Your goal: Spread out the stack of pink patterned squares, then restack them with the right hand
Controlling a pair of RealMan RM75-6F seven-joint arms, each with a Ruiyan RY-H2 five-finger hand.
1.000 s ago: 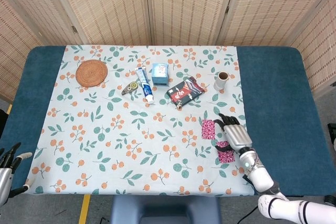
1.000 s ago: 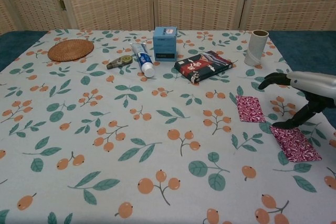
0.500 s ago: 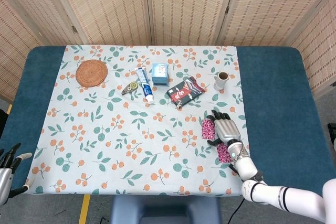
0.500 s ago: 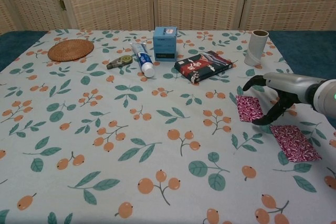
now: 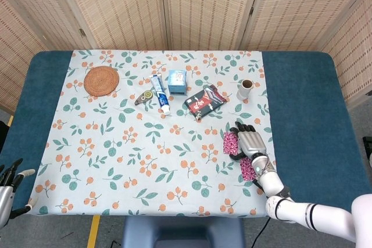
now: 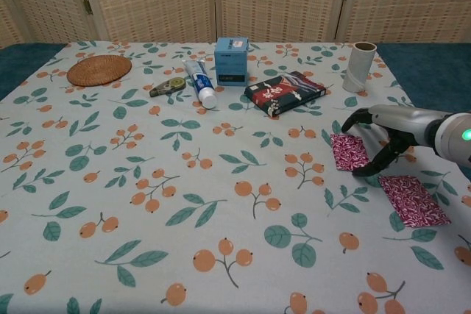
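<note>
On the floral-clothed bench [image 6: 110, 204], 2 pink patterned squares lie apart: the nearer pink patterned square [image 6: 413, 200] bare, the farther pink patterned square [image 6: 348, 151] under the right hand [image 6: 383, 137], whose curled fingers [image 6: 366, 170] touch its edge, grasping nothing. Spreading looks done; restacking remains. Open cloth lies leftward. The left hand [image 5: 9, 183] idles spread, off-bench.

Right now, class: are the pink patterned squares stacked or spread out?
Spread out: one pink patterned square and another lie flat, apart on the floral tablecloth.
</note>
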